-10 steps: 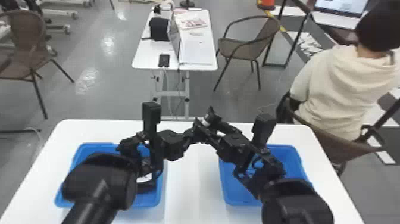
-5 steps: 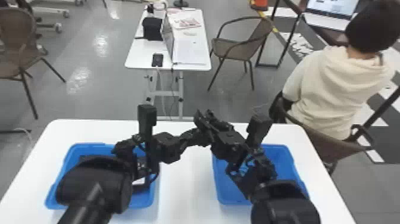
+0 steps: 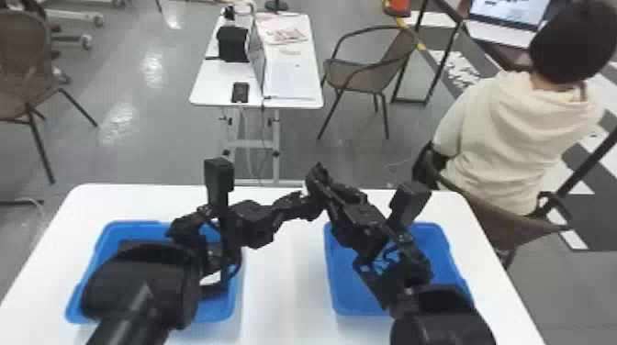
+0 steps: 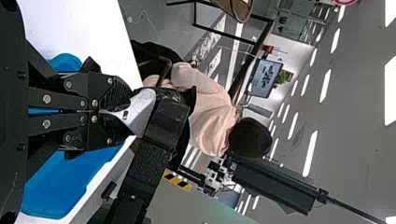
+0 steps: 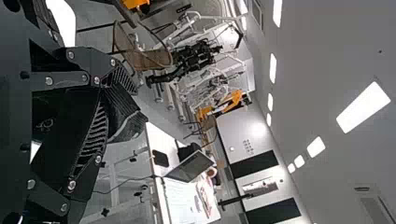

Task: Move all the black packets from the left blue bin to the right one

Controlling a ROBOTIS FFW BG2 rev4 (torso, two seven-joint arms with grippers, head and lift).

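While the left claw [image 3: 312, 204] stays close, the right claw [image 3: 320, 182] has tilted

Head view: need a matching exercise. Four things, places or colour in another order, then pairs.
1 left blue bin
2 right blue bin
3 left gripper
4 seated person's top

A close up to the right gripper
B cream
C partly hidden by the left arm
D partly hidden by the right arm

Pairs: 1-C, 2-D, 3-A, 4-B

In the head view, there were two blue bins [image 3: 85, 293], two black grippers [image 3: 317, 190] and two white tables [image 3: 284, 298]. Three brown chairs [image 3: 362, 75] stood there.
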